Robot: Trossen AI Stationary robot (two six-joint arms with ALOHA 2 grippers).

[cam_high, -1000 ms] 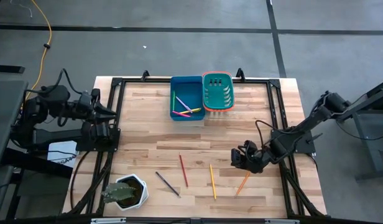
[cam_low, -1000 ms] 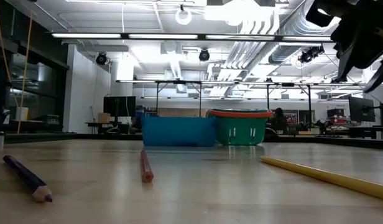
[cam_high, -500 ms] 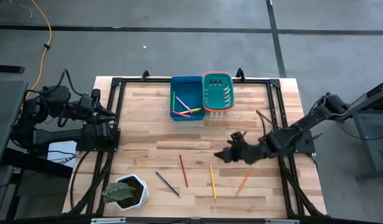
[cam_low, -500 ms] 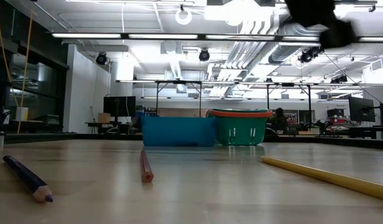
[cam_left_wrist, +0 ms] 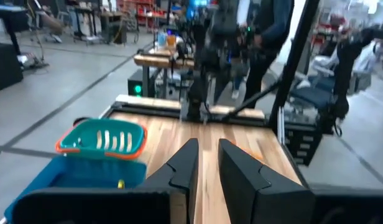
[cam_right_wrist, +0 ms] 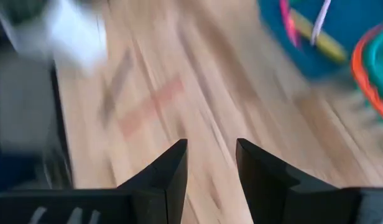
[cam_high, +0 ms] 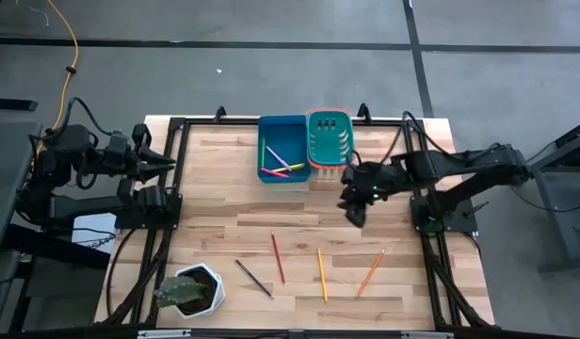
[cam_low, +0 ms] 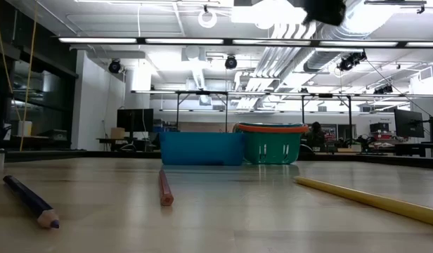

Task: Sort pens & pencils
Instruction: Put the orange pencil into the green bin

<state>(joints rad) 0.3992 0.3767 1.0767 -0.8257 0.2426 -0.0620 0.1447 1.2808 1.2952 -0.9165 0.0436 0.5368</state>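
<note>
Right end effector point(cam_high: 354, 209) over the pale wooden counter point(cam_high: 215, 202) near the green slotted basket point(cam_high: 329, 137), fingers apart and empty; left end effector point(cam_high: 168, 165) parked at the counter's left edge, fingers narrowly apart; red point(cam_high: 277, 256), yellow point(cam_high: 322, 274), orange point(cam_high: 370, 271) and dark purple point(cam_high: 253, 278) pencils loose on the near boards.

Dark jointed arms point(cam_high: 459, 174), black cables, claw point(cam_high: 354, 202)
</note>
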